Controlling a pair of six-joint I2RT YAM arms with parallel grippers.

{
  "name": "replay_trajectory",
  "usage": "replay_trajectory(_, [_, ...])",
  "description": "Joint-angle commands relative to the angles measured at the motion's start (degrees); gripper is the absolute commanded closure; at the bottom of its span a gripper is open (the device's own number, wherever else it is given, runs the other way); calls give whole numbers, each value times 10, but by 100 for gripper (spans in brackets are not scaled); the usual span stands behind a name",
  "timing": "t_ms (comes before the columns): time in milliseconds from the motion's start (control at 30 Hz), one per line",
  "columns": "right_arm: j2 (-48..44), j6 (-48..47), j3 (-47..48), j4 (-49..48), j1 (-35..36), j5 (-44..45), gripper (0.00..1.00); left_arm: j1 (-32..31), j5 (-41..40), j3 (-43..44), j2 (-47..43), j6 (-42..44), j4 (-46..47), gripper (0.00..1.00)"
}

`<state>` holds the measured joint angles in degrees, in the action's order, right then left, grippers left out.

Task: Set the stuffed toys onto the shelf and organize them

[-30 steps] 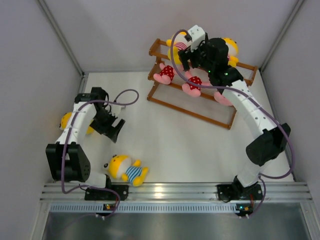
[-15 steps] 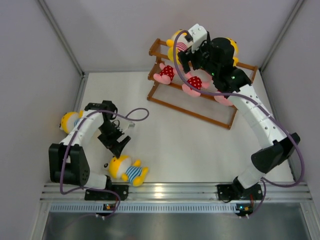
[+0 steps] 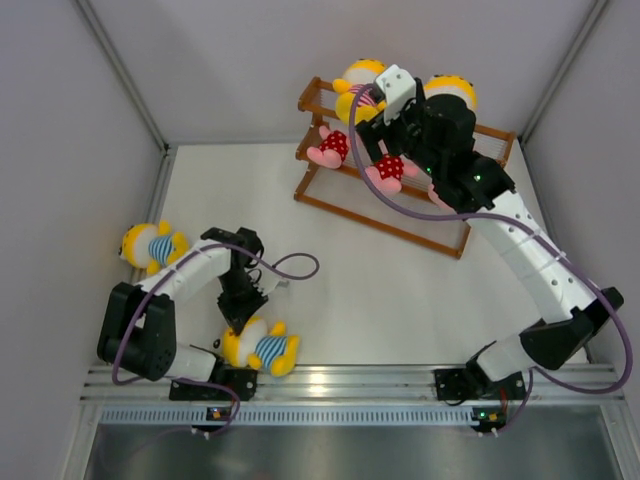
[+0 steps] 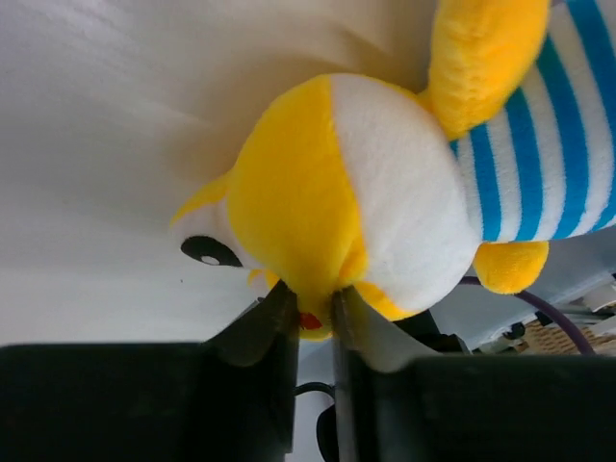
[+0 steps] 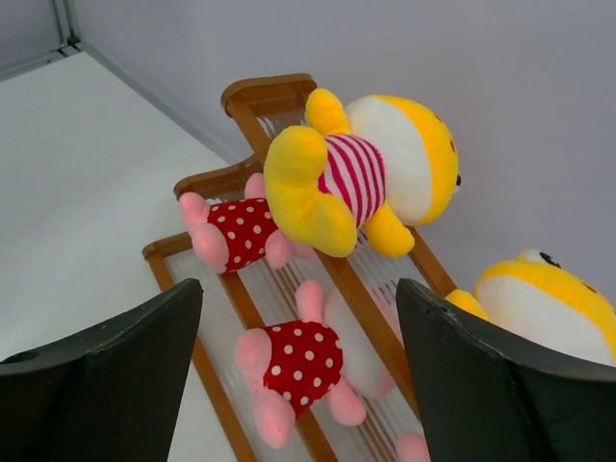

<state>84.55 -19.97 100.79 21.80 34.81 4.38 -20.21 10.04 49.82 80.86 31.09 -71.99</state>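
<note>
A yellow stuffed toy in a blue-striped shirt [image 3: 262, 347] lies near the table's front edge. My left gripper [image 3: 241, 318] is shut on its head; in the left wrist view both jaws pinch a fold of the toy's yellow plush [image 4: 318, 221]. A second blue-striped toy [image 3: 150, 243] lies at the far left. The brown shelf [image 3: 400, 226] stands at the back right. On it sit a pink-striped yellow toy [image 5: 356, 178], another yellow toy [image 5: 539, 298] and pink toys in red dotted outfits [image 5: 300, 364]. My right gripper [image 5: 298, 289] hovers open above the shelf, holding nothing.
Grey walls close the table on the left, back and right. A metal rail [image 3: 350, 380] runs along the near edge by the arm bases. The left arm's cable [image 3: 295, 268] loops over the table beside the gripped toy.
My left arm swung toward the near edge, came down onto the blue-striped toy, and its jaws closed on the toy's head. My right gripper shifted slightly, back from the top tier, still open.
</note>
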Motion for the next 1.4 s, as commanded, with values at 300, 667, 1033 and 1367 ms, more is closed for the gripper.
replay_trajectory(300, [-124,14,-129,41,84,-162,20,10,80,97,-8,-28,66,100])
replay_trajectory(667, [-211,-73,-462,-124,166,-335,22,12,113,204,15,15,63,100])
replay_trajectory(1033, [-73,-118,-423,-145,170,-436,21,12,163,230,-8,47,9,100])
replay_trajectory(1367, [-24,-139,-419,-101,187,-342,26,11,191,247,-11,66,-18,100])
